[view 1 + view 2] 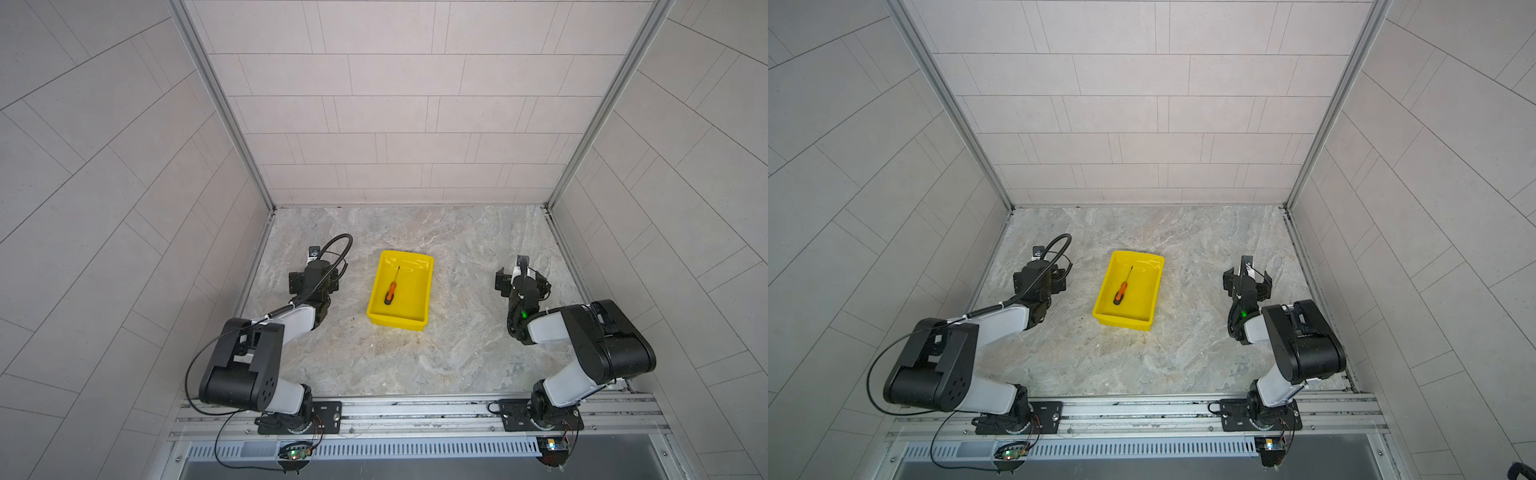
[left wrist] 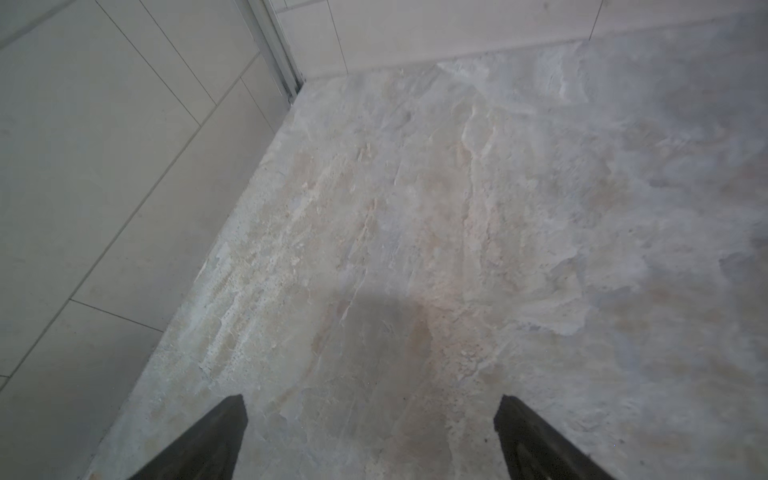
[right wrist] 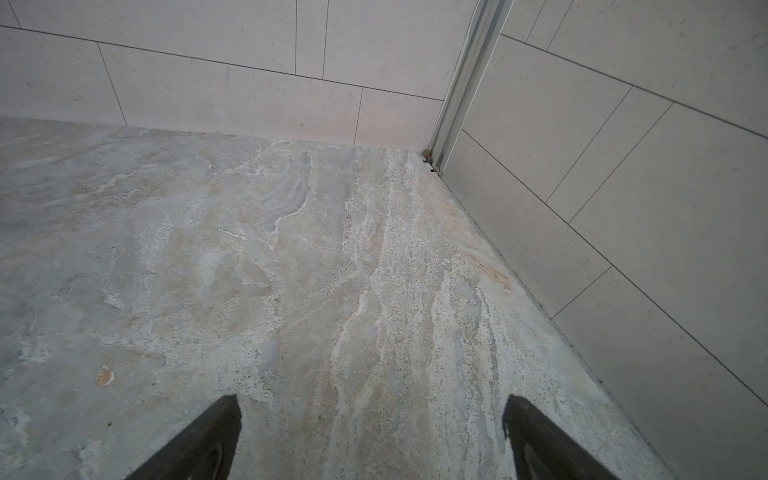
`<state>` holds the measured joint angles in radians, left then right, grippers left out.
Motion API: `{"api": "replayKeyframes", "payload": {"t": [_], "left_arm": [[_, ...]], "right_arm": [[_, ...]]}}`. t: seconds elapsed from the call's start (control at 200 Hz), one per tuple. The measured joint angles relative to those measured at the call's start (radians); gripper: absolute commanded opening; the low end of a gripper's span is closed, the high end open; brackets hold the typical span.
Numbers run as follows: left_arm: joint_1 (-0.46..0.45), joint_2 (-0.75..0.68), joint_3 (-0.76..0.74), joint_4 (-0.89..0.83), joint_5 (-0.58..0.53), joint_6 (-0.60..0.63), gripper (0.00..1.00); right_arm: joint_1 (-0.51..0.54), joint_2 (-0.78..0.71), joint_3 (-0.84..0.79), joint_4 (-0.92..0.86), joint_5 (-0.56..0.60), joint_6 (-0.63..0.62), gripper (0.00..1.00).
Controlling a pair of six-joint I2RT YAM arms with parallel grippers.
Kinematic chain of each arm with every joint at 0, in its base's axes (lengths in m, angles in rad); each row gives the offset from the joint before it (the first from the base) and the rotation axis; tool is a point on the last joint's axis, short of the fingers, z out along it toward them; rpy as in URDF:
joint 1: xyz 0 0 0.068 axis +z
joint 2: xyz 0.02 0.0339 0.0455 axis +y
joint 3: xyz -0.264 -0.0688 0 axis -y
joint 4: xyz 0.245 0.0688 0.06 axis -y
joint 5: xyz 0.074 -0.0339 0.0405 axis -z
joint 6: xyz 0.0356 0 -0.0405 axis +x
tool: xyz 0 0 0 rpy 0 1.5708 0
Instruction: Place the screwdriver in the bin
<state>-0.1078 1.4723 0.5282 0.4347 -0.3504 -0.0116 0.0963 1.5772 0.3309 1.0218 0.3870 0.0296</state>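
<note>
Screwdriver (image 1: 390, 291) lies in the bin (image 1: 395, 323), handle toward its near edge, so the task looks done; left gripper (image 2: 370, 415) and right gripper (image 3: 372, 415) both spread, empty; next, just park

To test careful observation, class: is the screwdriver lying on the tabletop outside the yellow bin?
No, in a top view the screwdriver lies inside the bin, on its floor.
</note>
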Motion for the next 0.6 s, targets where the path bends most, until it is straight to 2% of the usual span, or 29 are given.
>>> {"api": "replayKeyframes", "payload": {"t": [0.055, 0.12, 0.23, 0.595], "left_arm": [[0.024, 0.019, -0.003, 0.034, 0.049, 0.006, 1.0], [0.044, 0.051, -0.027, 0.155, 0.093, 0.007, 1.0], [0.06, 0.096, -0.111, 0.315, 0.111, -0.006, 1.0], [0.061, 0.11, -0.137, 0.446, 0.127, -0.007, 1.0]], "right_arm": [[0.0, 0.0, 0.0, 0.0, 0.0, 0.0, 0.99], [0.0, 0.0, 0.0, 0.0, 0.0, 0.0, 0.99], [0.0, 0.0, 0.0, 0.0, -0.001, 0.0, 0.99], [0.0, 0.0, 0.0, 0.0, -0.002, 0.0, 0.99]]}}
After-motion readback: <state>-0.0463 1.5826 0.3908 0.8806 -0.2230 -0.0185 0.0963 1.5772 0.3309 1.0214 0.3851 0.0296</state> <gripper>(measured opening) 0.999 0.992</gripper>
